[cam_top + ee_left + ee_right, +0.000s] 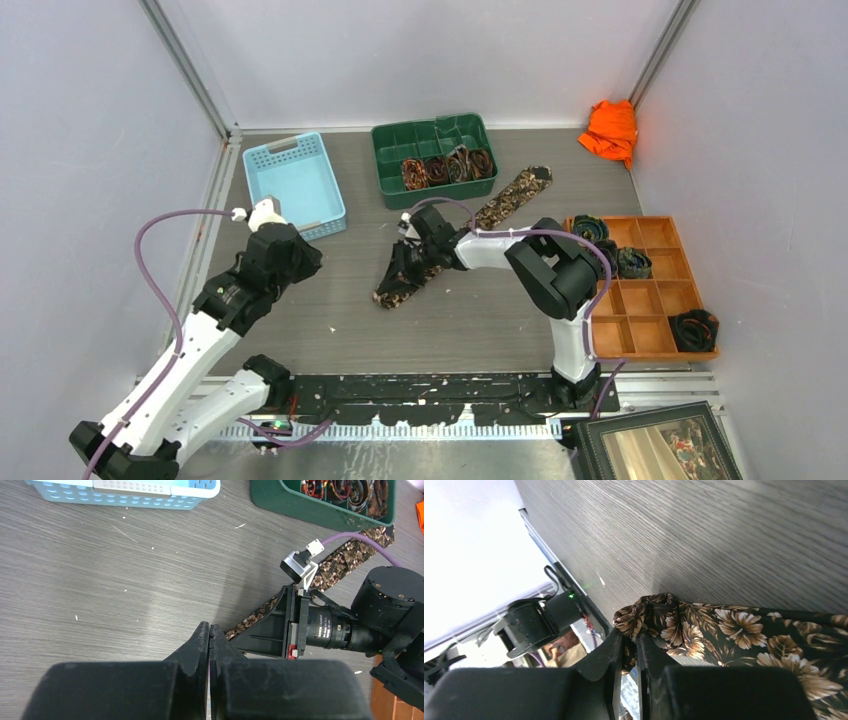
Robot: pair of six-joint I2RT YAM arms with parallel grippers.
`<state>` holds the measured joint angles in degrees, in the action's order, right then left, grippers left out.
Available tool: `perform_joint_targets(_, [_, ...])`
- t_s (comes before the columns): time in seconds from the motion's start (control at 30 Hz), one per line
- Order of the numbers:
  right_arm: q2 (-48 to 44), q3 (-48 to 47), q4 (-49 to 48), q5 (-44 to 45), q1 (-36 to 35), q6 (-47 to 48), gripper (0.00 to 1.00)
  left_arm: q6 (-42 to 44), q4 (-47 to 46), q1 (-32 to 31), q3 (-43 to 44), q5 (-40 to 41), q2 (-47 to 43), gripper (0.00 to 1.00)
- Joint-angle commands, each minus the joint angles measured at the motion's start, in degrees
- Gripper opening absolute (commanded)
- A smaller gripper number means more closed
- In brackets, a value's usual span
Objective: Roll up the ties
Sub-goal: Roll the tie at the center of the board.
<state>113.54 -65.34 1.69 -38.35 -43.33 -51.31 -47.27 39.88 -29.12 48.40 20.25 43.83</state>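
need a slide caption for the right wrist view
Right claw pinching the bunched end of a floral tie, grey table behind.

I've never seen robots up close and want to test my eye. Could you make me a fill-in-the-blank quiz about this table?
The right pincer grips the floral tie, while the shut left pincer holds ____.
The rolled ties at the far side sit in a ____ bin.
The slotted basket left of it is light ____.
The crumpled cloth in the far right corner is ____.
Missing: nothing; green; blue; orange.
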Motion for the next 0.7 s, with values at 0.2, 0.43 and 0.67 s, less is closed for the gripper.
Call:
perform_joint_targets(0.2, [-4.19,7.97,-20.63,-8.37,3.02,-13.23,0.17,0.24,-7.90,0.25,1.68,-3.97,3.57,0.00])
perform_joint_targets(0.43, [-4.54,6.76,-7.94,-5.26,4.45,-3.78,0.17,-0.32,-10.01,0.21,1.39,-5.90,6.07,0.00])
perform_joint_targets(0.67, [-2.41,8.46,-7.64,-5.76,7.59,-2.00,0.18,-0.81,-11.32,0.21,0.99,-7.32,7.98,0.00])
